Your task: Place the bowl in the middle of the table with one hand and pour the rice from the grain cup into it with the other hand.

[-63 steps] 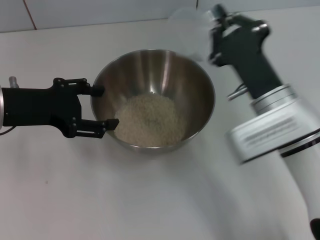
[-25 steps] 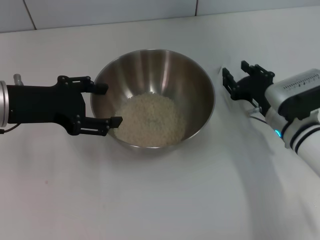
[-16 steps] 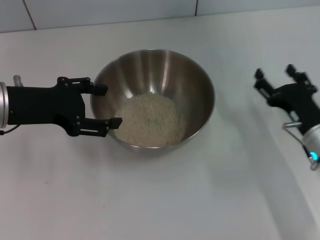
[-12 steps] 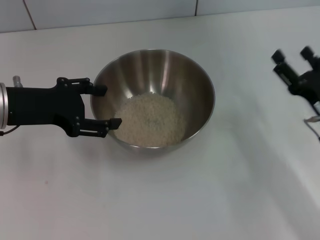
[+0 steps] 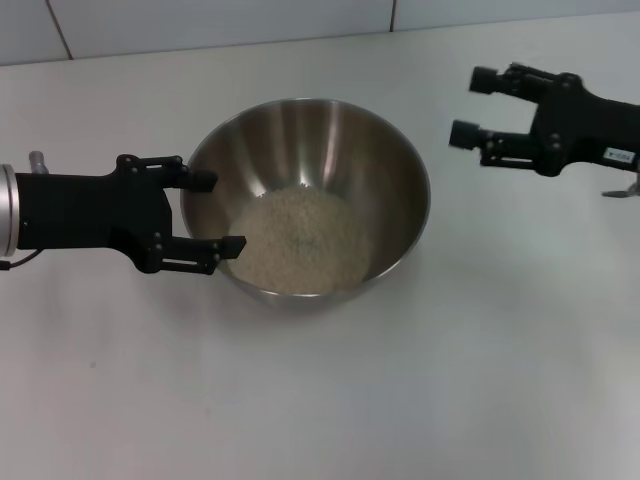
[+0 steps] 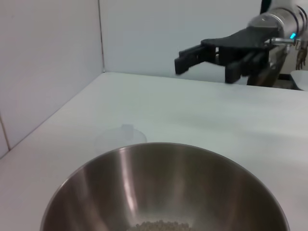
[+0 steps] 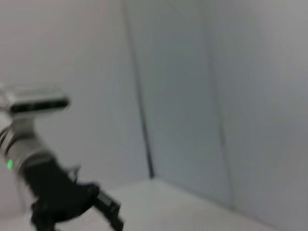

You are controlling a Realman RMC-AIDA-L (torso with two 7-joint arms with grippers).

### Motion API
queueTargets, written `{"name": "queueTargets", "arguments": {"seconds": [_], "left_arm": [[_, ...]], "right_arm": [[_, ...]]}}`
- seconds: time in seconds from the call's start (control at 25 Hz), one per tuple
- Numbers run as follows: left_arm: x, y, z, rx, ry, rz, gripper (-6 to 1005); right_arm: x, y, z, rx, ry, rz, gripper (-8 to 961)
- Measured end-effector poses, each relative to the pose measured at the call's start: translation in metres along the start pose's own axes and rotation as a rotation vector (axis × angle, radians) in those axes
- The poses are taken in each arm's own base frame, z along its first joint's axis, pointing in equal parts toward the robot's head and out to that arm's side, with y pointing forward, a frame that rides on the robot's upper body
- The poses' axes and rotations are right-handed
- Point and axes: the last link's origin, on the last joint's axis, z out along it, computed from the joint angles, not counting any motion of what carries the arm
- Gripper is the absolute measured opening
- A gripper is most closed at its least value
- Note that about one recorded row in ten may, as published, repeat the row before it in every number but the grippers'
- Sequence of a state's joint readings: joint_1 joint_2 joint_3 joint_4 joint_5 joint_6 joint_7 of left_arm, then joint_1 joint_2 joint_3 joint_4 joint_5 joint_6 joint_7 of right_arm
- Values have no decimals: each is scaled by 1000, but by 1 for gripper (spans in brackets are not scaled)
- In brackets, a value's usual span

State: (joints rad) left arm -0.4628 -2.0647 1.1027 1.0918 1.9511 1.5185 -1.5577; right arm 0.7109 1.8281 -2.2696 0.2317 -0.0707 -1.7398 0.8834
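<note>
The steel bowl (image 5: 400,190) stands in the middle of the white table (image 5: 320,400) with a heap of rice (image 5: 300,240) inside. My left gripper (image 5: 225,211) is open, its fingers reaching over the bowl's left rim. My right gripper (image 5: 468,106) is open and empty, in the air to the right of the bowl, fingers pointing toward it. It also shows in the left wrist view (image 6: 204,60) beyond the bowl (image 6: 120,178). A faint clear cup shape (image 6: 120,138) sits on the table behind the bowl. I cannot make the cup out in the head view.
The tiled wall (image 5: 200,25) runs along the table's back edge. In the right wrist view a black gripper on a silver arm (image 7: 72,202) shows blurred before pale walls.
The right gripper held the clear cup over the bowl's far rim 2.5 s ago and is now empty. It swung out to the right, then back. The left gripper and bowl have not moved.
</note>
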Motion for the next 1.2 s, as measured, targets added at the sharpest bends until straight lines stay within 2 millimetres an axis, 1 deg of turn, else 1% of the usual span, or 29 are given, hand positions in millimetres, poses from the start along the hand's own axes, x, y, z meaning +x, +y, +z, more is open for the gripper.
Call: {"name": "queueTargets", "arguments": {"seconds": [0.08,0.12,0.16,0.2,0.28,0.32,0.36,0.4,0.44,0.48,1.2], "left_arm": [[2,-1,0,-1,0,2,844],[2,-1,0,-1,0,2,844],[2,-1,0,-1,-3,1,844],[2,-1,1,-2,-6,1,844],[3,-3,1,-1,-15,4,844],[3,-3,1,-1,-15,4,844],[4,-4,2,3,-17,4,844],[4,-4,2,3,-17,4,844],[4,-4,3,4,-18,3,844],[3,-5,3,8,-19,-3,844],[5,-6,5,8,-24,-2,844]], "right_arm": [[-17,-7,15,-73,119,-38,830],[-17,-7,15,-73,119,-38,830],[-24,-7,25,-94,198,-62,830],[-24,-7,25,-94,198,-62,830],[-34,-2,33,-82,302,-124,830],[-34,-2,33,-82,302,-124,830],[-43,-1,33,-77,358,-142,830],[-43,-1,33,-77,358,-142,830],[-47,-2,32,-74,377,-137,830],[-51,-4,32,-82,383,-97,830],[-46,2,34,-110,353,-57,831]]}}
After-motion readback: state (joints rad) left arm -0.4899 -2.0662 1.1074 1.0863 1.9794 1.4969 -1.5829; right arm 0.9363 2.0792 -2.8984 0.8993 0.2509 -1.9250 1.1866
